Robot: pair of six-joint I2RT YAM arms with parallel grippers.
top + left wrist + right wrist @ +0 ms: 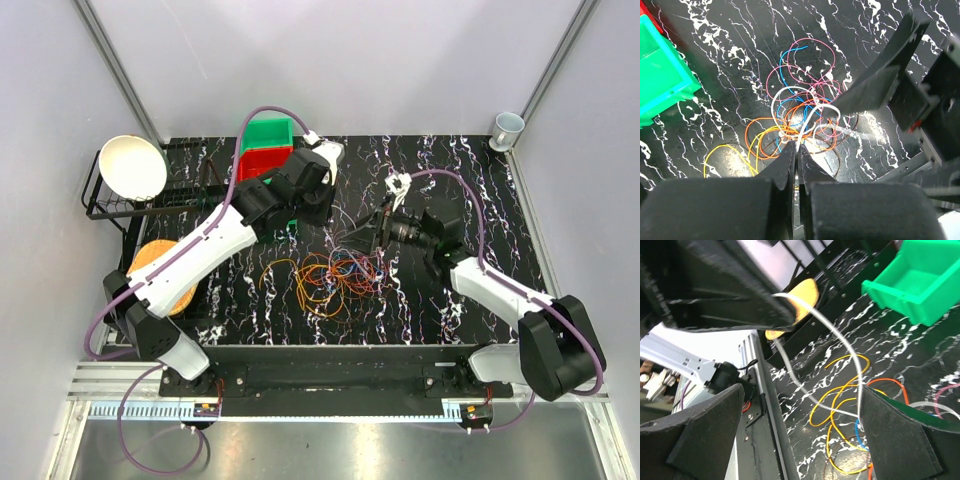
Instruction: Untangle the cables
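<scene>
The cables point(328, 275) lie in a tangled heap of orange, red, yellow, blue and pink loops in the middle of the black marbled table. My left gripper point(328, 218) hangs just behind the heap. In the left wrist view it point(798, 146) is shut on a white cable point(790, 92) that rises out of the tangle point(800, 115). My right gripper point(381, 230) is to the right of the heap, open and empty point(800, 395). The white cable point(840, 340) arcs between its fingers up to the left gripper. Yellow loops point(840, 405) lie on the table below.
A green bin point(268, 135) and a red bin point(262, 162) stand at the back, behind the left arm. A white bowl point(133, 165) sits on a black rack at the left, with an orange disc point(165, 275) in front of it. A cup point(507, 127) stands back right.
</scene>
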